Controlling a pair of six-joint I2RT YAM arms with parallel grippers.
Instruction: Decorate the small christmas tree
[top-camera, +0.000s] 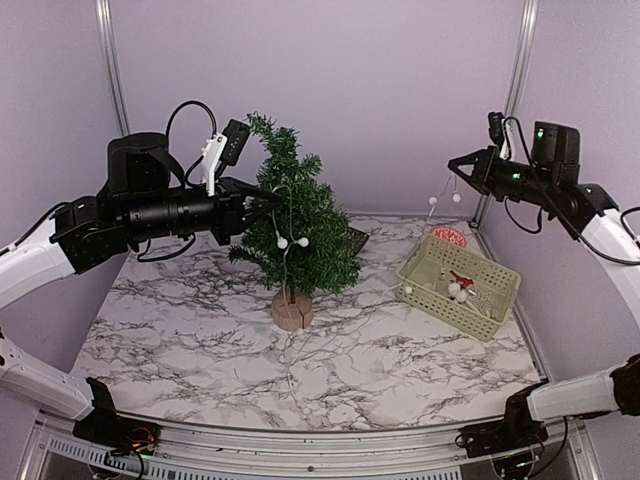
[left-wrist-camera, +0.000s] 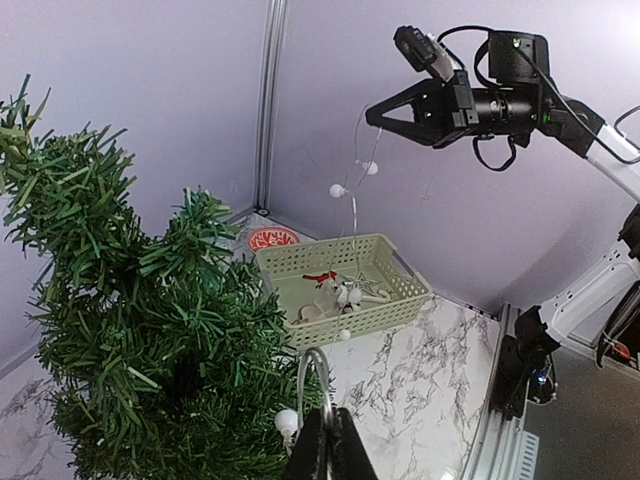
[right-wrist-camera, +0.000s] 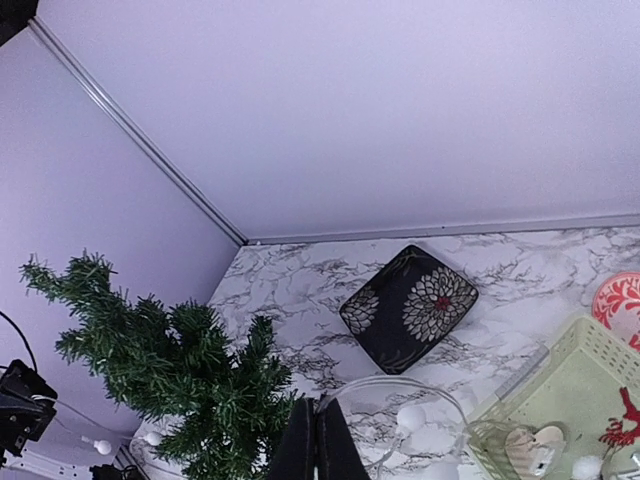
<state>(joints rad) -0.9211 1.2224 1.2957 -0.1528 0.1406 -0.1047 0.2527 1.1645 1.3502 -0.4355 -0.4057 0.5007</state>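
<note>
Small christmas tree (top-camera: 298, 225) stands upright on its wood base near the middle of the marble tabletop (top-camera: 200, 340), left of the green basket (top-camera: 440, 310). You are early in the job. The only decoration on it so far is a thin bead string (left-wrist-camera: 338, 190), with a couple of white beads resting on the front branches.

Your left fingers (left-wrist-camera: 312, 450) are pressed together on one end of that string, right at the tree's side. Your right fingers (right-wrist-camera: 300, 445) are also pinched on it, held high above the basket. The strand between them droops down between the tree and the basket, so most of it is not yet draped.

Several small ornaments (top-camera: 460, 288) lie in the basket, and a red disc (top-camera: 450, 236) sits just behind it. By my reading, all of these are left to hang.
</note>
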